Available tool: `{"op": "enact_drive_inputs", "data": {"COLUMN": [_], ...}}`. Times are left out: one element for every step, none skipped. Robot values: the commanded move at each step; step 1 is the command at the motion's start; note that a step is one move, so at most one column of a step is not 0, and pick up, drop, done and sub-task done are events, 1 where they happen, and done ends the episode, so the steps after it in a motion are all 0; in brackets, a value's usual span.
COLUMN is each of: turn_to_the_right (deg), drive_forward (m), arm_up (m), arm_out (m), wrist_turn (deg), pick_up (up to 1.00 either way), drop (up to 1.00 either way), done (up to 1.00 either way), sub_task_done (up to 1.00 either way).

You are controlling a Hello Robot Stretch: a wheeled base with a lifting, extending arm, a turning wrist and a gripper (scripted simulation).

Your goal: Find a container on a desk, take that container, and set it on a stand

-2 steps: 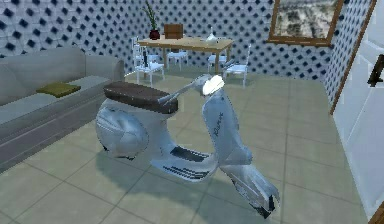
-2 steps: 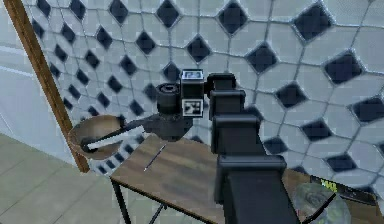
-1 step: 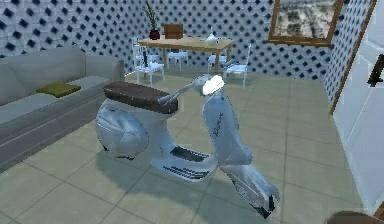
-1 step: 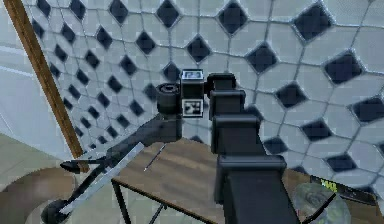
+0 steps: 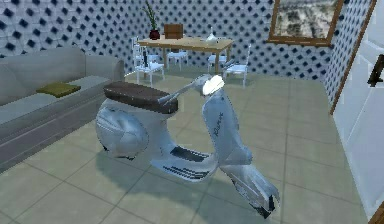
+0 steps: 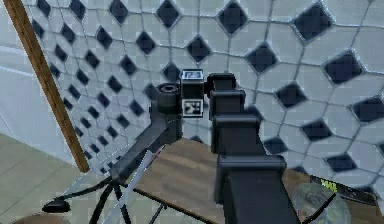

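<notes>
Arm (image 6: 240,150) reaches outward; claw (image 6: 155,120) at its far end.

The dark arm (image 6: 245,150) rises from the bottom edge before a wall (image 6: 300,60) tiled with dark diamonds. Left of its white markers (image 6: 192,76) sits the claw (image 6: 152,122), past the left edge of what looks like a brown desk (image 6: 185,170). Whether the claw holds anything cannot be told. A wooden beam (image 6: 45,90) slants at left.
</notes>
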Motion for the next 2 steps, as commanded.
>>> {"op": "enact_drive_inputs", "data": {"turn_to_the_right": [0.0,-45.0], "drive_forward": [0.00,0.00], "arm_up": [0.00,0.00], "arm_out": [-0.18,0.00], "wrist_turn": [0.0,0.0], "pick_up": [0.00,0.00], "drop": [0.00,0.00], "done": [0.00,0.00], "sub_task_done": [0.00,0.00]}}
